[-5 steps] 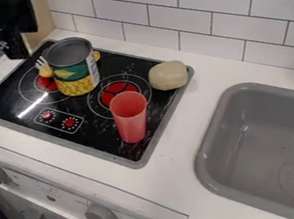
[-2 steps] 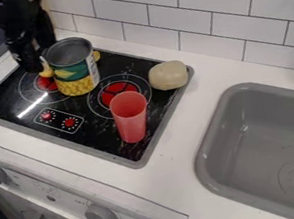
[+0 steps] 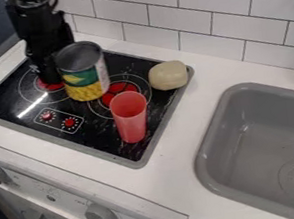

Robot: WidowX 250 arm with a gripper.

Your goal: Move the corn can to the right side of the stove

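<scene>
The black gripper [image 3: 49, 68] hangs down over the back left of the stove [image 3: 100, 146], directly at the left side of the corn can. The corn can [image 3: 83, 72] stands upright on the stove's back part, left of the middle, its open top facing up and yellow kernels on its label. Part of the left burner and the area behind the can are hidden by the arm and can.
A red cup [image 3: 130, 117] stands on the stove's front right part, in front of the can. A beige rounded object [image 3: 168, 75] lies at the back right corner. The grey sink [image 3: 264, 140] is farther right, and a tiled wall [image 3: 192, 20] runs behind.
The gripper has come in from the upper left, moving right and down to the can. The can has shifted a little to the right; the cup and beige object have stayed put.
</scene>
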